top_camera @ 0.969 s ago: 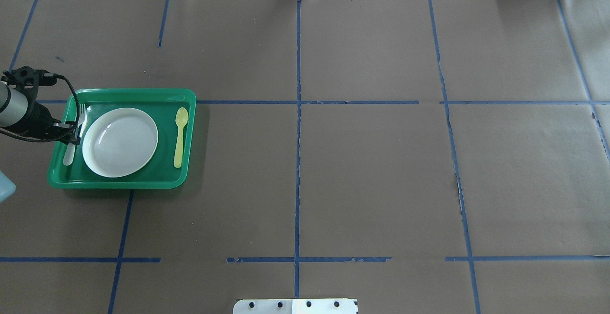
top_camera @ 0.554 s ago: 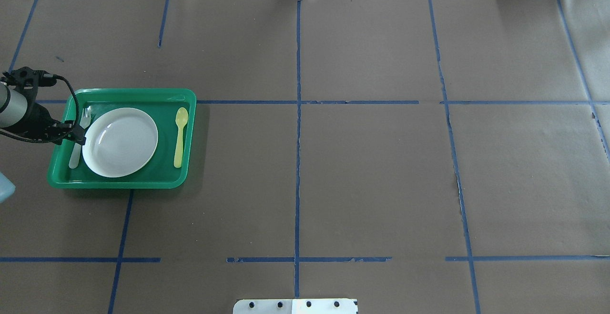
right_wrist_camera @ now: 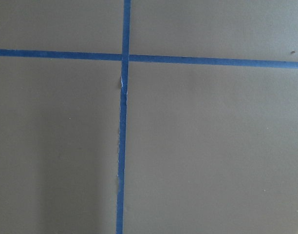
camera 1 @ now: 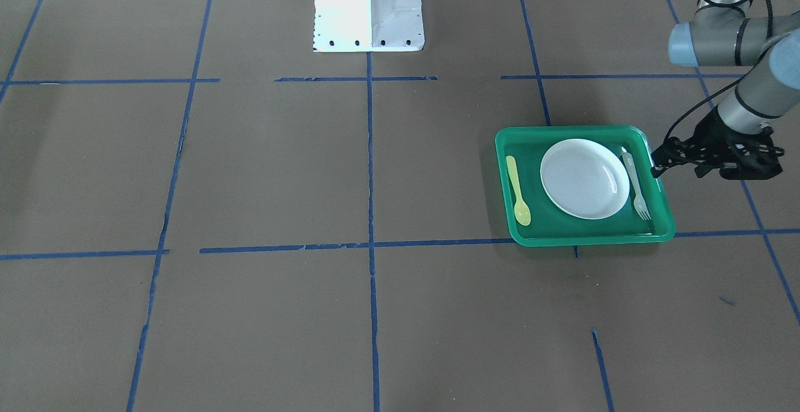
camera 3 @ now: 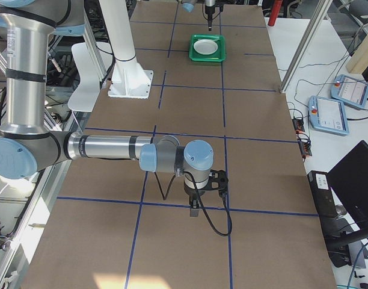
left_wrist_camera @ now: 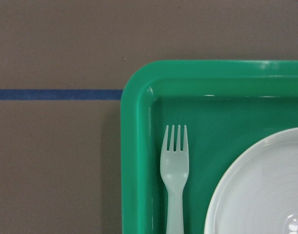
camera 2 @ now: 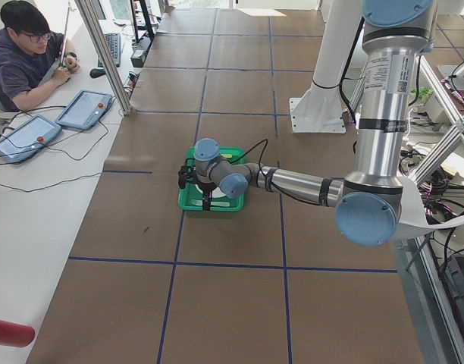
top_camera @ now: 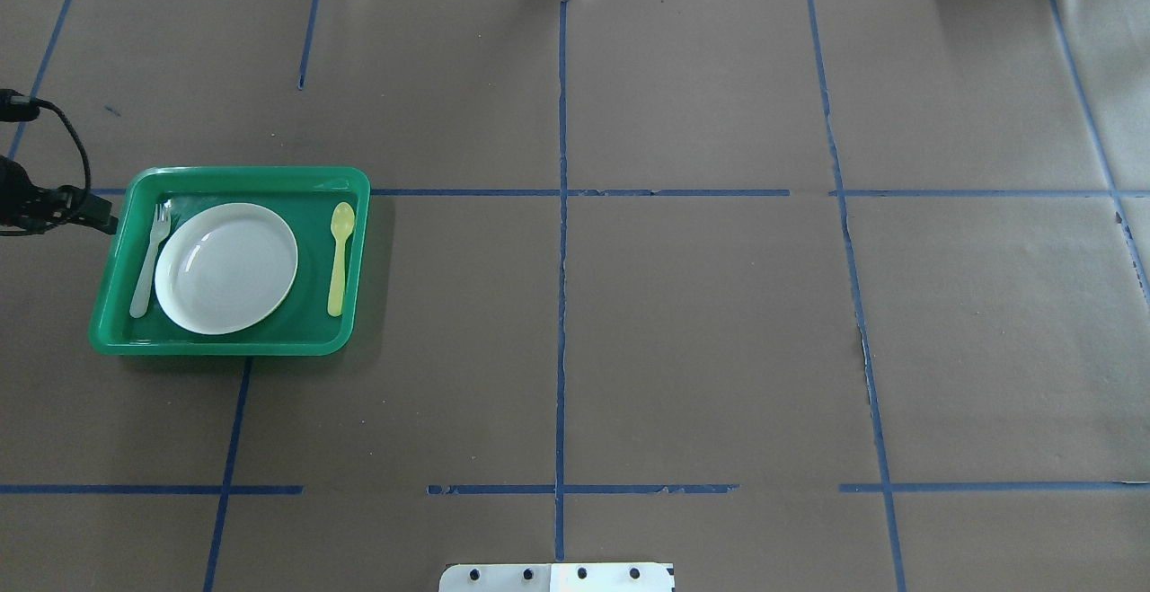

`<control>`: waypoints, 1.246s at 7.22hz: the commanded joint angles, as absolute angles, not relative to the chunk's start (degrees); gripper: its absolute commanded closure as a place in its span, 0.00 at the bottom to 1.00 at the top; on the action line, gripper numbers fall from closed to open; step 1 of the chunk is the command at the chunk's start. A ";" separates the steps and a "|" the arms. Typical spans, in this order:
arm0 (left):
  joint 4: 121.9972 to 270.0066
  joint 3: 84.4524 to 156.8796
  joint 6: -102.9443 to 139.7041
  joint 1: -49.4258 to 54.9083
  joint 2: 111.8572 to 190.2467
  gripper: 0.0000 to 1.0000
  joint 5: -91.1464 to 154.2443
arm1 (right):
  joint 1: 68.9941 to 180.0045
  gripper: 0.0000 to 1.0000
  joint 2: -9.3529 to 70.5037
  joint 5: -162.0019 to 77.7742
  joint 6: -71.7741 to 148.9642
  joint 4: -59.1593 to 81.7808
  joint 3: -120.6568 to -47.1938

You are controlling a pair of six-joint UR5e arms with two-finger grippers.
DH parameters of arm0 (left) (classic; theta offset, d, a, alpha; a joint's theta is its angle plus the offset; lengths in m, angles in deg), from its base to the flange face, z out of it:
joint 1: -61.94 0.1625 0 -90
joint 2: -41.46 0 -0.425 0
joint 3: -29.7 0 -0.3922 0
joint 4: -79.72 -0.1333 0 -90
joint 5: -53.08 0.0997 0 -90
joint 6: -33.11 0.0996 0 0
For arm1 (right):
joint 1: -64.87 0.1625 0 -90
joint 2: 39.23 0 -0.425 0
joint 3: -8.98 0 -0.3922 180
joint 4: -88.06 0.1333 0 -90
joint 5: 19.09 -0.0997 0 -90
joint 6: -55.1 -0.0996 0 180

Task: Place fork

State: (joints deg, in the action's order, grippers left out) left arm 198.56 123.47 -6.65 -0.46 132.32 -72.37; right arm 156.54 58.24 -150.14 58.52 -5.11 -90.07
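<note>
The left gripper (top_camera: 104,221), which a second ago hung over the tray's left side right above the fork, has pulled back to the left and is now outside the green tray (top_camera: 225,346), just beyond its left wall toward the far corner. The fork's handle has also swung a little closer to the plate than it was in the earliest picture. The fork (top_camera: 148,260) now lies free on the tray floor in the narrow strip between the left wall and the white plate (top_camera: 226,269), tines pointing to the far side and handle toward the near side. It is just beside the plate's rim, and whether the two touch I cannot tell. The left wrist view looks straight down on the tines and the tray's far-left corner with no fingers in the picture, so nothing is holding the fork. The gripper carries nothing, and its jaws are wide open. The yellow spoon (top_camera: 339,260) lies on the plate's right, mirroring the fork, so the setting looks complete. Judged from this, the placing itself is done and all that seems left is for the left arm to finish clearing away. The right gripper (camera 3: 195,209) hangs over bare brown table (top_camera: 683,322) well to the right, far from the tray, and shows only in a side view, so its jaws cannot be judged.
</note>
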 commanded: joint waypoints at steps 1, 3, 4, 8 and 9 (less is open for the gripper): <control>191.06 125.14 9.72 -9.81 129.79 0.00 -72.51 | 156.54 0.00 58.24 -150.14 58.52 -5.11 -90.07; 179.87 127.25 25.57 -18.79 129.70 0.00 -72.60 | 156.54 0.00 58.24 -150.14 58.52 -5.11 -90.07; 176.09 127.26 30.60 -22.14 129.61 0.00 -72.60 | 156.54 0.00 58.24 -150.14 58.52 -5.11 -90.07; 172.71 127.17 38.91 -27.71 125.22 0.00 -82.45 | 156.54 0.00 58.24 -150.14 58.52 -5.11 -90.07; 172.97 127.08 39.09 -27.97 125.13 0.00 -82.53 | 156.54 0.00 58.24 -150.14 58.52 -5.11 -90.07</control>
State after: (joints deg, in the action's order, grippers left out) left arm 172.75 127.09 38.80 -27.65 125.55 -82.14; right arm 156.54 58.24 -150.14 58.53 -5.11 -90.07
